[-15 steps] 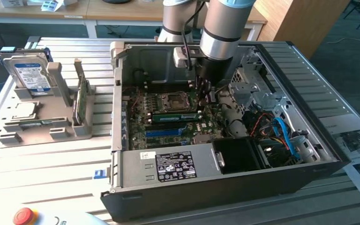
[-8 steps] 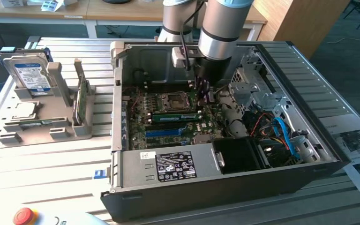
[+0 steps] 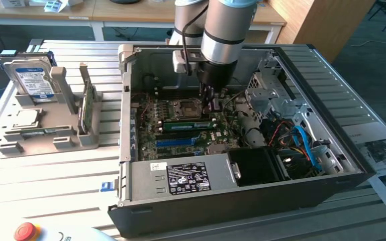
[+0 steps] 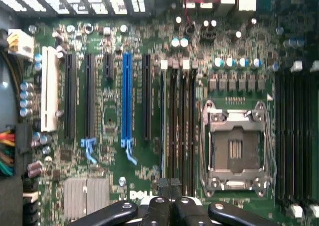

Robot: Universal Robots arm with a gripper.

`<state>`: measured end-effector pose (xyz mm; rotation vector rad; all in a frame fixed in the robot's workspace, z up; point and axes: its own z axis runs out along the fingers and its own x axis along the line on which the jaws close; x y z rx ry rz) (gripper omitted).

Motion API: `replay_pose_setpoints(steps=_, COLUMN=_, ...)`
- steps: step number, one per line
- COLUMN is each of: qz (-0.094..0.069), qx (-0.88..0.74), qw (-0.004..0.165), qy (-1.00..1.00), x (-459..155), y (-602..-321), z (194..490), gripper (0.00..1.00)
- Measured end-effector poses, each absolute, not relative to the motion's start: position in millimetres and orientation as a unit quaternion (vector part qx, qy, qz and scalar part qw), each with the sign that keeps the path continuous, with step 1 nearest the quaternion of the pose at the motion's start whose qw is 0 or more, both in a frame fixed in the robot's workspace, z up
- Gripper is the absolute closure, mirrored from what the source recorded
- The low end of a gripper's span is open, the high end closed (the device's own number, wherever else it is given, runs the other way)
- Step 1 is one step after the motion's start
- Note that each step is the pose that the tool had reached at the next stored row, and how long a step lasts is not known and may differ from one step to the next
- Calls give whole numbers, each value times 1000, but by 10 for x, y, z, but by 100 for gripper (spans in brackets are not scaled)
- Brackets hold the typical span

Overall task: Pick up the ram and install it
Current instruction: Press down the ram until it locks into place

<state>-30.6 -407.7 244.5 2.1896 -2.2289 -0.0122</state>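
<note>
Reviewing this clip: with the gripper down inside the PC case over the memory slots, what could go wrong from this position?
1. The ram lies green in the slots beside the CPU socket; if one end sits high, pressing may flex the motherboard.
2. The gripper is shut, right at the slot ends; a small sideways drift might scrape the neighbouring empty slots.
3. Loose cables lie near the arm inside the case and may snag.
</note>
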Motion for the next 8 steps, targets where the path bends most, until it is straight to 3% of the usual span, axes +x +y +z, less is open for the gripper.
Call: replay_pose_setpoints(steps=8, qz=-3, qx=701, qw=8, qy=-713, x=-530, y=-4077, z=2444, gripper=90)
